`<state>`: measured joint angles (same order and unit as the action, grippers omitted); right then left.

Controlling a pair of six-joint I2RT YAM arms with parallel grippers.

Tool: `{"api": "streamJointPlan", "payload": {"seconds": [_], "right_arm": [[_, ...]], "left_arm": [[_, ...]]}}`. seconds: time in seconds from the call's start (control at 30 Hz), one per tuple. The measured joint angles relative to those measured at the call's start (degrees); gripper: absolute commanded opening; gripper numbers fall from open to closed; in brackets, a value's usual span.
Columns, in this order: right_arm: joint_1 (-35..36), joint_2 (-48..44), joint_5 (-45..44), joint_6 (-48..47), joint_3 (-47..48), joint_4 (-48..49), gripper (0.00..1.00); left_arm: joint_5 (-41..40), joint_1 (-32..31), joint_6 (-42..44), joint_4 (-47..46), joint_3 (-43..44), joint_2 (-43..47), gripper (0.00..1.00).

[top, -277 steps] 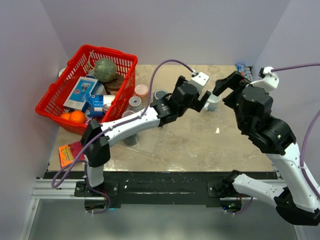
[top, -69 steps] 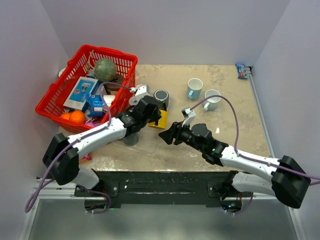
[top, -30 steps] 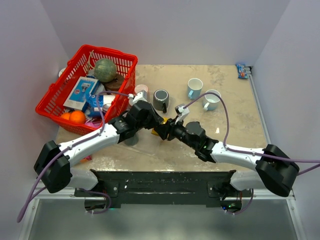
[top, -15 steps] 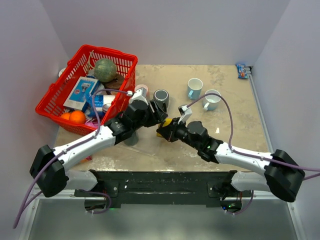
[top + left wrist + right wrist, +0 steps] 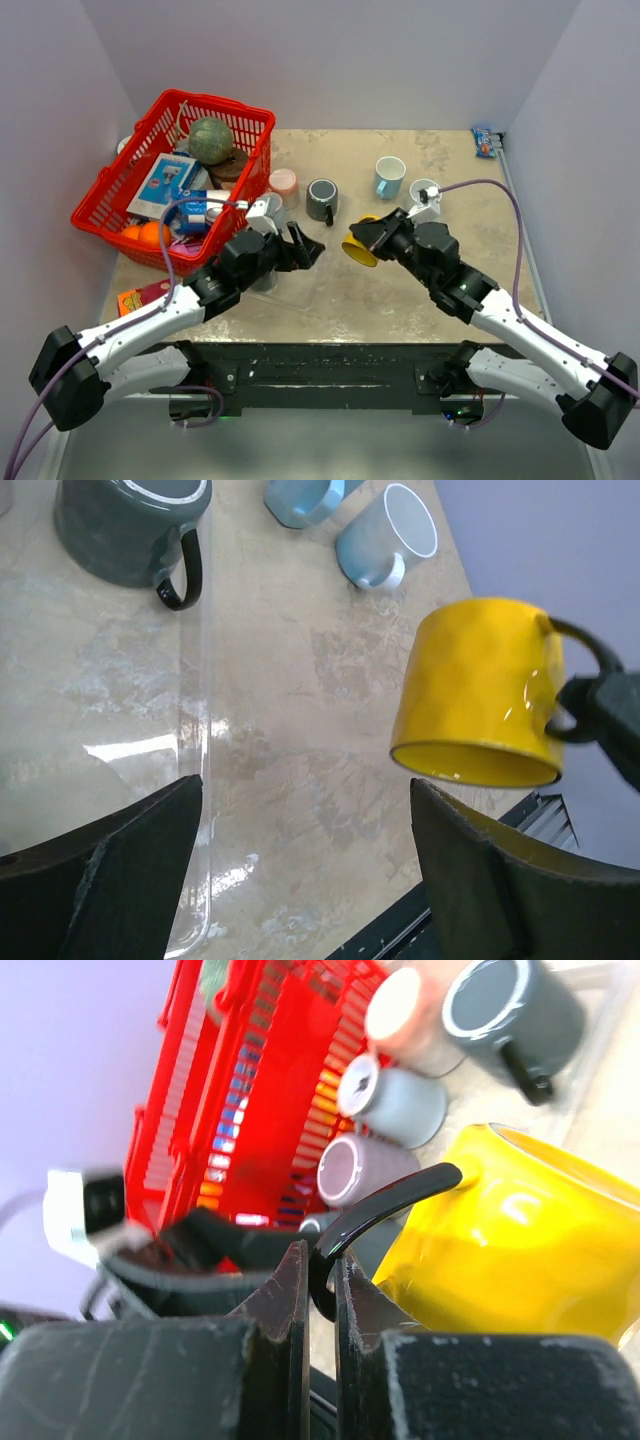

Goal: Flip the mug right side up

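I have the yellow mug off the bench, near the middle of the top view. My right hand is clenched on its black handle, both fingers pinching the loop. The mug is tipped over. From above its mouth faces the lower left, and in the left wrist view its rim is turned toward the camera.

My left hand is released, with its fingers spread wide and nothing between them. It sits just left of the mug, apart from it, with a gap of bare bench showing between the two.

Bare surface also lies under the mug and runs down to the near edge. More of it stretches right, toward the side edge.

Behind the mug, toward the top of the frame, the room is tighter. A grey mug stands upside down there, with a pink cup to its left. A light blue mug and a white mug stand to its right. The red basket fills the upper left corner, its near wall close to my left arm. A small packet lies at the far right corner.
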<state>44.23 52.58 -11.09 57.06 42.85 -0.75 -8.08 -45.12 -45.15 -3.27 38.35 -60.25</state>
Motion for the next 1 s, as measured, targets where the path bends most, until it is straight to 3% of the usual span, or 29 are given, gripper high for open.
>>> {"api": "streamJointPlan", "payload": {"seconds": [0.2, 0.43, 0.67, 0.87, 1.0], "right_arm": [[-2.6, -1.46, 0.13, 6.12, 0.44, -3.98, 0.0], [-2.62, -3.69, 1.7, 11.72, 2.16, -5.7, 0.0], [-2.62, -6.01, 3.78, 15.41, 3.32, -5.68, 0.0], [-2.62, -7.17, 6.03, 19.15, 1.01, -4.76, 0.0], [-2.62, -7.63, 6.95, 21.24, -1.66, -4.57, 0.0]], "left_arm": [[5.92, -1.4, 3.96, -12.92, -9.11, 2.82, 0.9], [6.95, -8.57, 9.49, -25.99, -10.05, -3.41, 0.85], [6.34, -9.4, 11.61, -32.2, -8.76, -9.86, 0.7], [5.77, -9.4, 11.82, -37.03, -7.15, -11.28, 0.65], [5.14, -9.4, 11.82, -39.41, -7.13, -11.39, 0.49]]}}
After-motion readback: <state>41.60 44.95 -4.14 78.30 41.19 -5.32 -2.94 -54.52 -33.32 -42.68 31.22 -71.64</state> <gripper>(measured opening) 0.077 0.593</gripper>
